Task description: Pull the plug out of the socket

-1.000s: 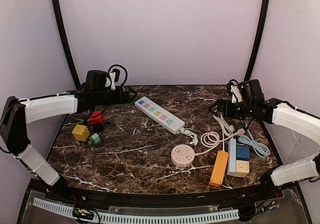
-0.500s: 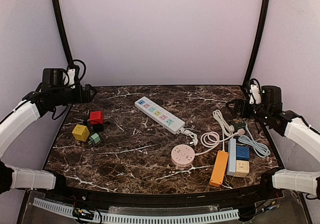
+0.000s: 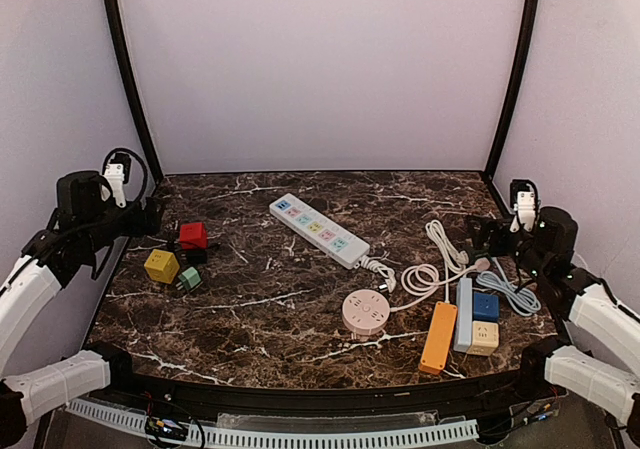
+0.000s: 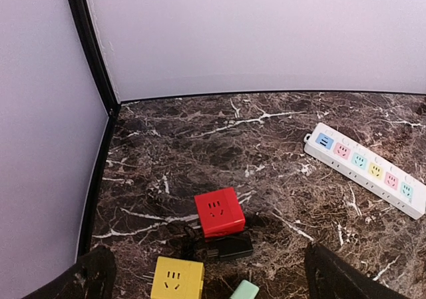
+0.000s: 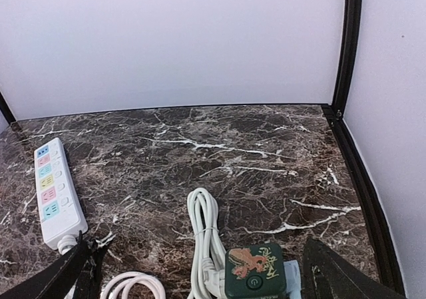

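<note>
A red cube socket (image 3: pixel 193 234) (image 4: pixel 218 211) sits at the table's left. A black plug (image 4: pixel 229 246) with a thin black cord lies tight against its near side. My left gripper (image 3: pixel 140 217) (image 4: pixel 210 276) is open and empty, back from the red cube on its left and near side. Its dark fingers (image 4: pixel 90 279) show at the bottom corners of the left wrist view. My right gripper (image 3: pixel 482 235) (image 5: pixel 200 272) is open and empty at the far right. It hovers over a dark green adapter (image 5: pixel 254 271) and a coiled white cord (image 5: pixel 205 232).
A white power strip (image 3: pixel 318 230) lies at centre back. A pink round socket (image 3: pixel 365 311), an orange strip (image 3: pixel 438 337), a blue cube (image 3: pixel 485 305) and a beige cube (image 3: pixel 484 337) lie front right. A yellow cube (image 3: pixel 161 265) and a small green plug (image 3: pixel 188 279) lie near the red cube.
Both arms have drawn back outward. The left gripper moved left, away from above the red cube. The right gripper moved right toward the table's edge. No object has moved.
</note>
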